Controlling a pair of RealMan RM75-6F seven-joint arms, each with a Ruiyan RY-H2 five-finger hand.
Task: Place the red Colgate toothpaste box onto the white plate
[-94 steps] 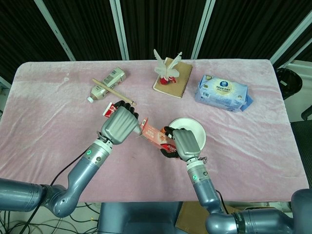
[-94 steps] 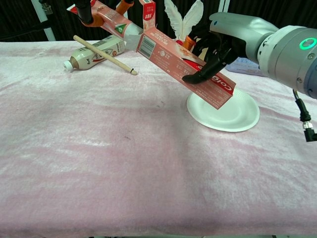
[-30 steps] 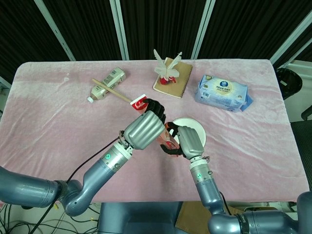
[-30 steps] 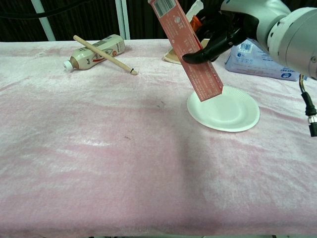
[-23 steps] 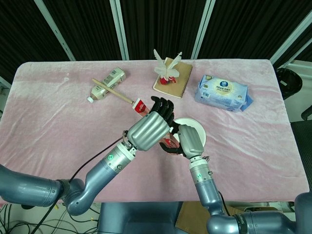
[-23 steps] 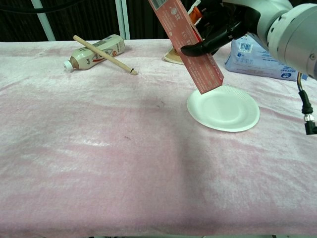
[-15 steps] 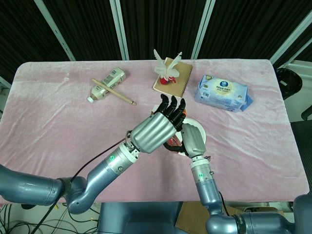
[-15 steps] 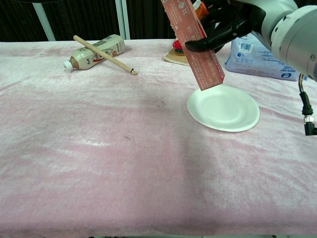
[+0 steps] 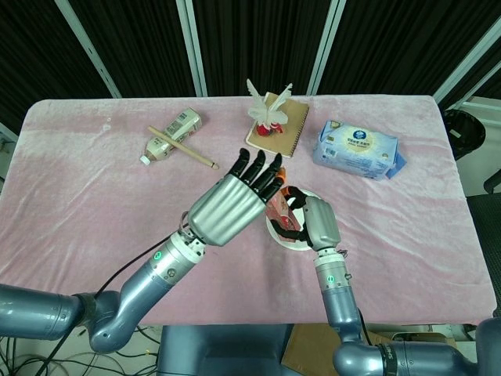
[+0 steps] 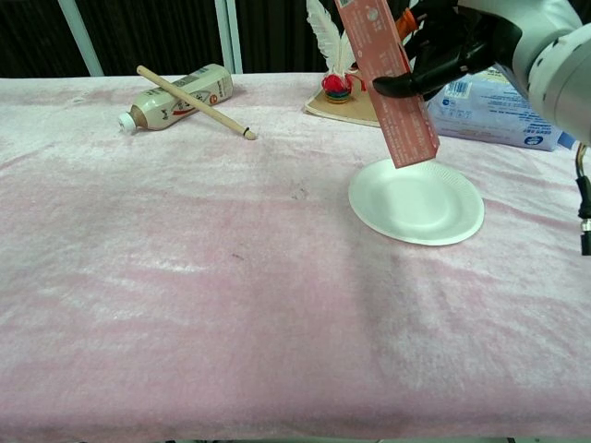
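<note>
Above the white plate (image 10: 416, 205), the right hand (image 10: 452, 51) grips the red Colgate toothpaste box (image 10: 388, 88).
Held steeply on end, the box has its lower corner hanging just over the plate's far rim, clear of the surface. Beside the right hand and raised higher in the head view, the left hand (image 9: 232, 205) holds nothing, its dark-tipped fingers (image 9: 258, 168) straight and spread toward the box.

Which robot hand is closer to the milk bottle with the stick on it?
Left. The left hand hangs open, right of the milk bottle. The right hand is farther right, over the white plate, holding the toothpaste box.
</note>
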